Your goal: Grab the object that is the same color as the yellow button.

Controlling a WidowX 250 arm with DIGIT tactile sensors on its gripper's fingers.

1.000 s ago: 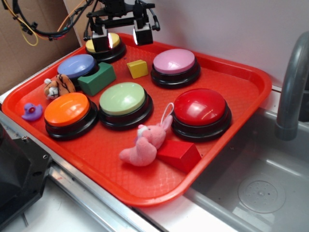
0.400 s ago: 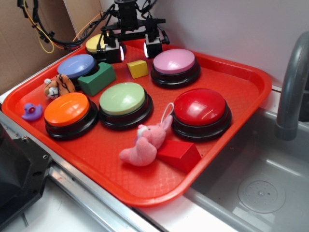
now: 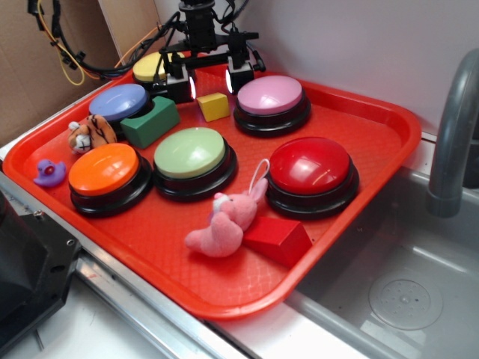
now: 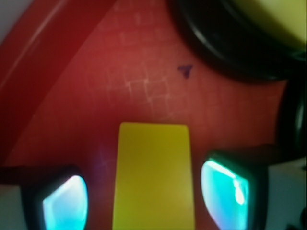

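A pink plush rabbit point(image 3: 224, 221) and a red block point(image 3: 278, 239) lie at the near edge of the red tray point(image 3: 374, 176), with the orange, light-green and red buttons just behind them. Farther back, the small yellow block point(image 3: 213, 106) sits on the tray floor between the green block point(image 3: 150, 121) and the pink button point(image 3: 270, 96). At the far rim, beside the yellow button point(image 3: 150, 67), the gripper point(image 3: 210, 80) hangs spread wide over the yellow block, one finger on either side with a gap each way, touching and holding nothing.

Red tray point(image 3: 359, 179) beside sink point(image 3: 404, 292); grey faucet point(image 3: 453, 142) at right. On tray: blue, yellow, pink point(image 3: 270, 95), orange point(image 3: 103, 168), light-green point(image 3: 189, 152), red point(image 3: 310, 165) buttons; green block point(image 3: 150, 121); red block point(image 3: 278, 239); pink bunny point(image 3: 224, 222); tiger toy point(image 3: 88, 133); purple duck point(image 3: 49, 173).
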